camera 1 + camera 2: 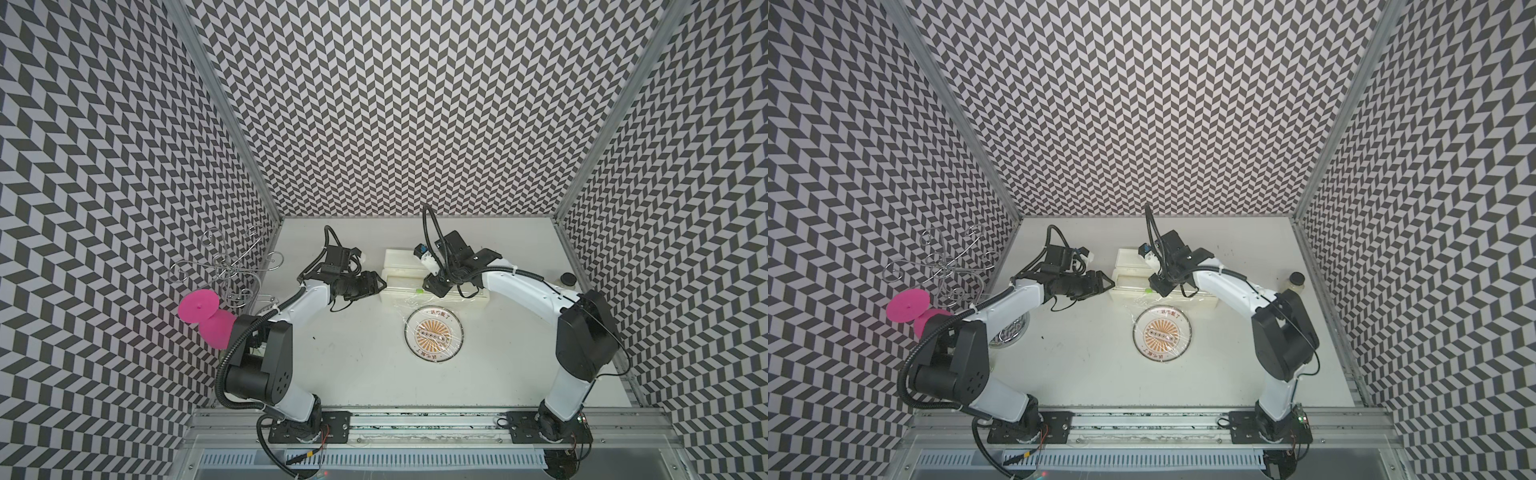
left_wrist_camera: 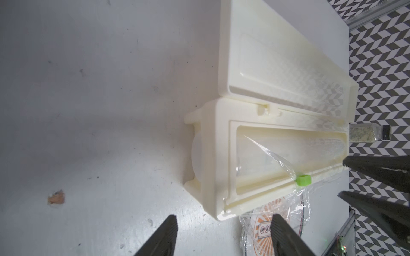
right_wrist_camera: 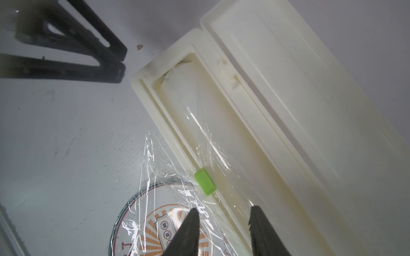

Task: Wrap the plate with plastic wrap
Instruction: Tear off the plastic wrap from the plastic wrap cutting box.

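The plate (image 1: 433, 335) (image 1: 1163, 336) lies flat at the table's middle, white with an orange sunburst. Crinkled plastic wrap (image 3: 159, 168) (image 2: 295, 204) covers it and runs up into the open cream box (image 1: 399, 266) (image 2: 213, 155) just behind, past a green tab (image 3: 205, 181) (image 1: 418, 292). My right gripper (image 3: 224, 209) (image 1: 432, 287) hovers open over the box's front edge and the plate's far rim, with film beneath it and nothing between its fingers. My left gripper (image 2: 224, 221) (image 1: 381, 284) stands open and empty at the box's left end, above the table.
A clear patterned glass disc (image 1: 1009, 332) lies at the left, partly under the left arm. Pink discs (image 1: 199, 305) and a wire rack (image 1: 226, 266) stand by the left wall. A black-capped jar (image 1: 566, 279) sits at the right edge. Patterned walls enclose three sides.
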Motion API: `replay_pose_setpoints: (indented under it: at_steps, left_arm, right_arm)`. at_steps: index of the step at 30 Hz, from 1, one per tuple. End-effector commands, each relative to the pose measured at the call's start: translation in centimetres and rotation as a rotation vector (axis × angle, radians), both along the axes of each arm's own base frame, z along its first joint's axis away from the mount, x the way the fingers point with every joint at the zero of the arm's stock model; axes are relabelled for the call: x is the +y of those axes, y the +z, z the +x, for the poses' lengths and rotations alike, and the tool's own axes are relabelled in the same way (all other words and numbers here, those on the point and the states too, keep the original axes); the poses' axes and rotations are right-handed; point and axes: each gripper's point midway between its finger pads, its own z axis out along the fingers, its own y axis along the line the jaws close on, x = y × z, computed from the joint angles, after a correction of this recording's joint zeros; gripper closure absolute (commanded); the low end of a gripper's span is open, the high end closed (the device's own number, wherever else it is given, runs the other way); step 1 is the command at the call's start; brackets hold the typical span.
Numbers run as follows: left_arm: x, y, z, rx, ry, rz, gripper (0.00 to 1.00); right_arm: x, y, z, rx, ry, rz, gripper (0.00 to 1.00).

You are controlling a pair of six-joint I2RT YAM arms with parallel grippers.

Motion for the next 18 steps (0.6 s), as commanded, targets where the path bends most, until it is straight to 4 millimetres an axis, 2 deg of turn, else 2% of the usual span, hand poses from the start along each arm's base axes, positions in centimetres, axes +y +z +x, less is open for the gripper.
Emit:
replay_pose_setpoints:
  at_steps: [1, 9, 18]
  left_arm:
    - [0.1, -0.5, 1.8, -0.017, 0.012, 0.037, 0.31]
    - [-2.8, -1.1, 2.3, -0.019, -0.048, 0.024, 0.31]
    - [-3.0, -3.6, 1.9, 0.031, -0.052, 0.037, 0.38]
  right_arm:
    - [1.9, 0.6, -0.2, -0.013, 0.140, 0.035, 0.62]
    - [2.7, -2.0, -0.1, -0.002, 0.177, -0.030, 0.62]
    - [3.2, -3.0, 0.3, 0.002, 0.183, -0.047, 0.71]
